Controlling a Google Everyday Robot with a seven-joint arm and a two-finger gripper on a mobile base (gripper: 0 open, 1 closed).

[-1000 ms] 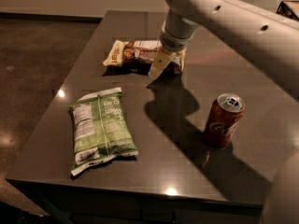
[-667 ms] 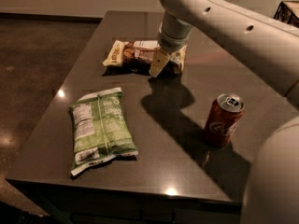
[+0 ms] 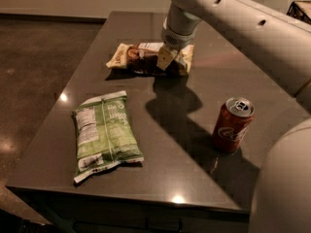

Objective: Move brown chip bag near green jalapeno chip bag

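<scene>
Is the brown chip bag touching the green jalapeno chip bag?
Apart. The camera view shows bare table between the brown chip bag and the green jalapeno chip bag. The claw is over the brown chip bag.

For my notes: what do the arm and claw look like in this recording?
The arm is thick, rounded and off-white, with small dark round holes along its shell and no loose cables showing. The claw is cream-yellow and sits over the brown chip bag.

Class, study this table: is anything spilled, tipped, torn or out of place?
Nothing stands out. The brown chip bag and green chip bag lie flat, the soda can stands upright, and the gripper is at the brown bag.
</scene>
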